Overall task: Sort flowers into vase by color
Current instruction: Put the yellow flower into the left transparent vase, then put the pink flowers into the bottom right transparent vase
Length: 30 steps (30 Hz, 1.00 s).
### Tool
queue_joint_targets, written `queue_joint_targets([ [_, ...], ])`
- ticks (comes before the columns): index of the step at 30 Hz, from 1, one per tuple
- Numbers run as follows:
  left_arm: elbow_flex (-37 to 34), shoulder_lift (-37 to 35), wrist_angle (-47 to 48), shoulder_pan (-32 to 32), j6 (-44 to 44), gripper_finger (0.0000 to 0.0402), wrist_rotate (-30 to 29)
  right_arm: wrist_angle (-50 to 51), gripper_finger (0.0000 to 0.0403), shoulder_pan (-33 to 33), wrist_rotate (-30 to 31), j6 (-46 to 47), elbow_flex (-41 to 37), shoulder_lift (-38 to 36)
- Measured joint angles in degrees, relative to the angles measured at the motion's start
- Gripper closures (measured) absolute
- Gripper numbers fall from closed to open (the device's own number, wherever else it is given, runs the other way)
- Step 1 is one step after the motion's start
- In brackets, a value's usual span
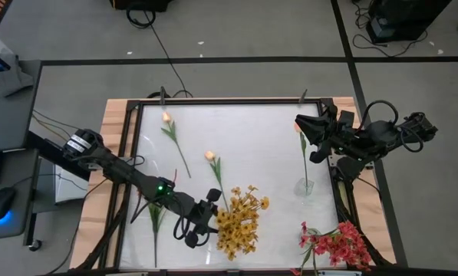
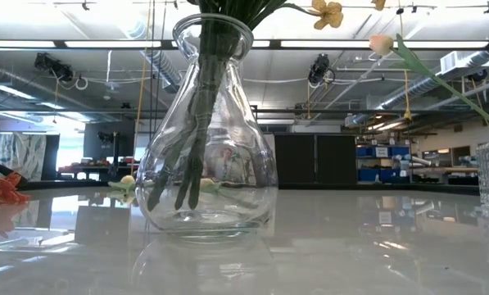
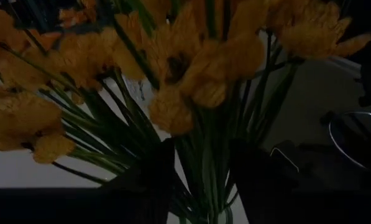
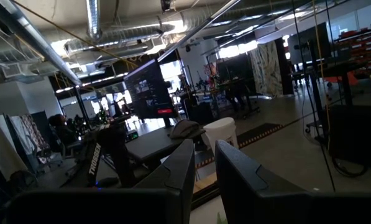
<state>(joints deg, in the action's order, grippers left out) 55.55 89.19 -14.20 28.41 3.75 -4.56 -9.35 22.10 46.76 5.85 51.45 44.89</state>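
The middle and far stretch of the white table (image 1: 252, 130) lies mostly bare, broken only by two single peach-bud stems (image 1: 175, 142) lying flat there. Along the near edge passage is tighter: the yellow bunch (image 1: 240, 221) stands in its glass vase (image 2: 207, 164) with the left gripper (image 1: 205, 215) pressed right beside it, and the red bunch (image 1: 337, 244) fills the near right corner. A slim vase (image 1: 305, 186) with one stem stands by the right edge, below the right arm (image 1: 367, 138).

Both arms (image 1: 136, 178) are finished in black, with looped cabling (a green indicator is lit on the left).
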Motion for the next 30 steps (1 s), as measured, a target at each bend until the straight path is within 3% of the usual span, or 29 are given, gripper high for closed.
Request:
queue_joint_targets([
  [10,0.0,-2.8,6.5,-1.0,0.4,0.0203,-0.1,0.0,0.0328,0.0,0.0,0.0,0.0,0.0],
  [30,0.0,-9.5,29.6,-2.6,-0.6,0.0202,-0.3,0.0,0.0328,0.0,0.0,0.0,0.0,0.0],
])
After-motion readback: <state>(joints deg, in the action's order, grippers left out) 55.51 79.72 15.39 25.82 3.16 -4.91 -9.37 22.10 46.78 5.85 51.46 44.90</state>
